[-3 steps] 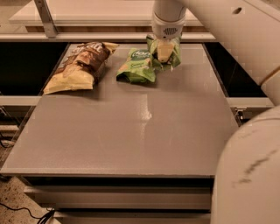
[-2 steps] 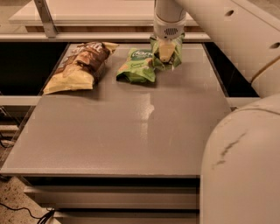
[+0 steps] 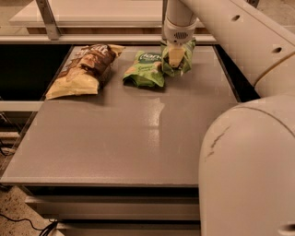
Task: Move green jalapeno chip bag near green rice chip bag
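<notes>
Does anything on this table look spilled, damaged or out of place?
Nothing is spilled or torn. Only the jalapeno bag looks bunched up at the gripper, right beside the rice bag. The brown bag lies flat at the far left.

A grey, flat-topped table (image 3: 115, 152) fills most of the frame, and a soft sheen of warm, yellowish light lies near its middle. Across the top of the frame runs a pale shelf (image 3: 92, 11), with a slanted metal strut (image 3: 46, 18) at the upper left. Dark gaps open at the table's left and right sides. Below the front edge sit stepped pale ledges (image 3: 110, 205). At the lower left, speckled floor (image 3: 11, 212) shows with a black cable (image 3: 37, 226) on it. The gripper (image 3: 176, 55) hangs at upper centre, over the table's far edge.
</notes>
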Controlling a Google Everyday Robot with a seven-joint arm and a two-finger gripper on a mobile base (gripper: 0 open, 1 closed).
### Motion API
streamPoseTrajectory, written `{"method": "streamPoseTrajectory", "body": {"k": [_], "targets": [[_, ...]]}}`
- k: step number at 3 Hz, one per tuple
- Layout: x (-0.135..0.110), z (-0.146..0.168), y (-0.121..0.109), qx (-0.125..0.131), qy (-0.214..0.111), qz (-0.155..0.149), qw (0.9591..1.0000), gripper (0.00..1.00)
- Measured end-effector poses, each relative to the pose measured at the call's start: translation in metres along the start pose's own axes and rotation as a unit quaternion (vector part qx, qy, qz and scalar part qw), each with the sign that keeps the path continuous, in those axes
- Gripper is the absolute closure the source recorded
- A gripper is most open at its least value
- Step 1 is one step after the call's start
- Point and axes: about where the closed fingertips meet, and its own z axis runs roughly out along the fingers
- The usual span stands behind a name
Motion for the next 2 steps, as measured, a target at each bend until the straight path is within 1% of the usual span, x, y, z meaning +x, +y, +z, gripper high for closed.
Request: {"method": "streamPoseTrajectory", "body": {"k": [2], "targets": [[0.0038,0.0077,0.0006,-0.014,-0.010,0.008,0.9998,0.13]]}}
